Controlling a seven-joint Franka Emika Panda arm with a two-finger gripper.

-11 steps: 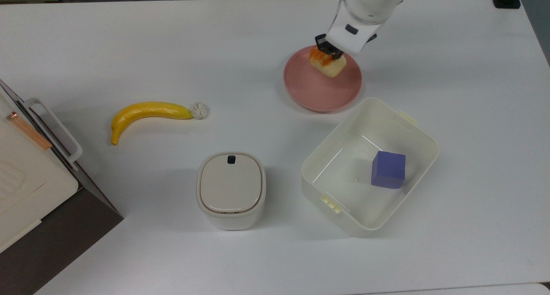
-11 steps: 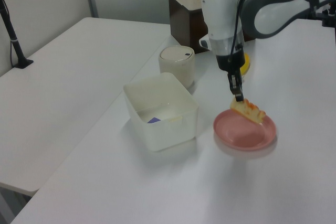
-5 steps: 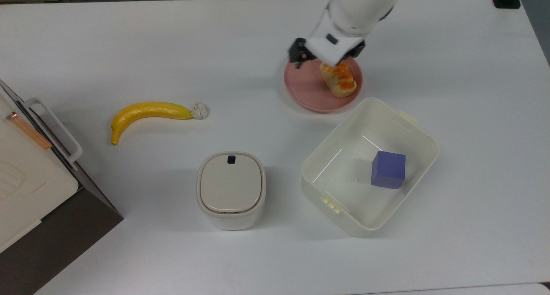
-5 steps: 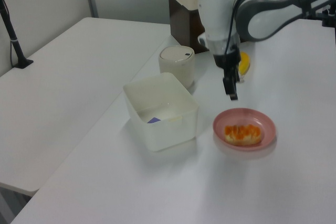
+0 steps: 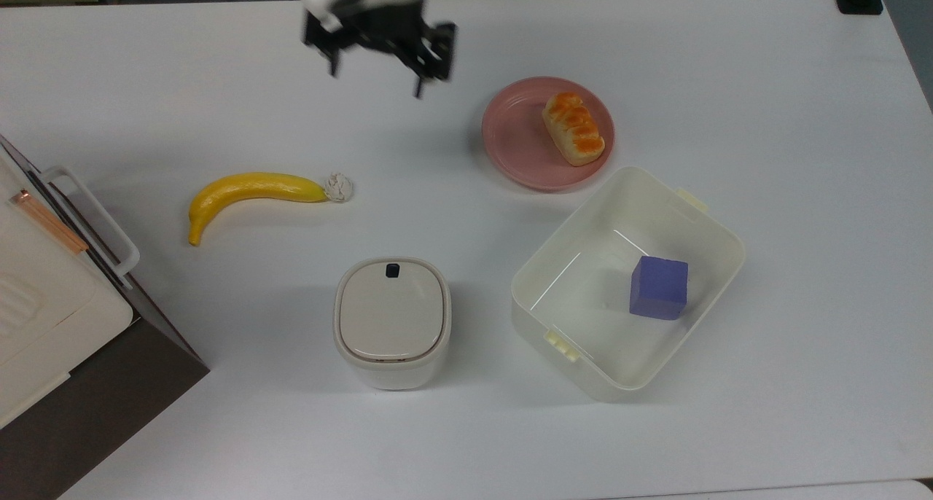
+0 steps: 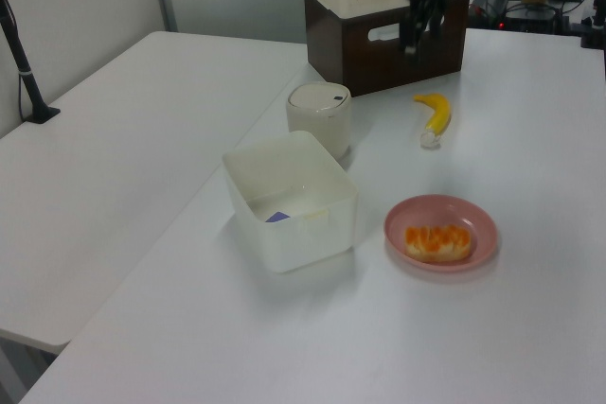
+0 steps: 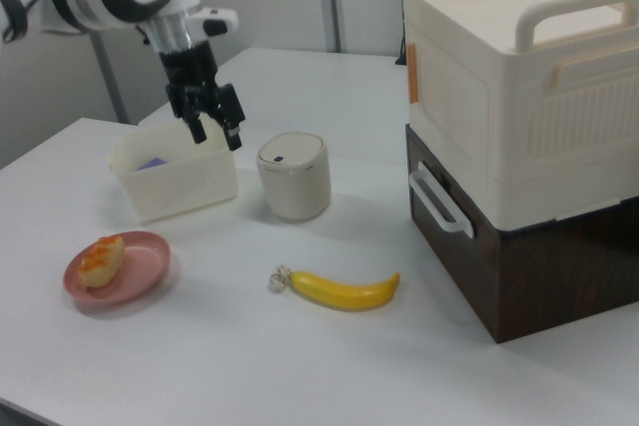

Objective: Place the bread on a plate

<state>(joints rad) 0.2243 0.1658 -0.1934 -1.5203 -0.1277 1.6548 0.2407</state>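
The bread (image 5: 574,128) lies flat on the pink plate (image 5: 517,146), glazed top up, toward the plate's right side in the top view. The left view has the bread (image 6: 437,241) resting on the plate (image 6: 473,219), and the right view has the bread (image 7: 101,257) on the plate (image 7: 140,271). My gripper (image 5: 376,70) hangs high above the table, well to the top view's left of the plate, open and holding nothing. In the right view the gripper (image 7: 216,135) hovers above the tub, and in the left view the gripper (image 6: 412,40) points down in front of the brown box.
A yellow banana (image 5: 251,189) lies at the top view's left. A lidded cream canister (image 5: 392,321) stands near the front. A cream tub (image 5: 700,216) with a purple cube (image 5: 659,287) sits just below the plate. A large cream-and-brown box (image 5: 44,296) occupies the left edge.
My gripper let go of the bread, which now lies on the plate. The gripper then rose and swung away to the top view's left.
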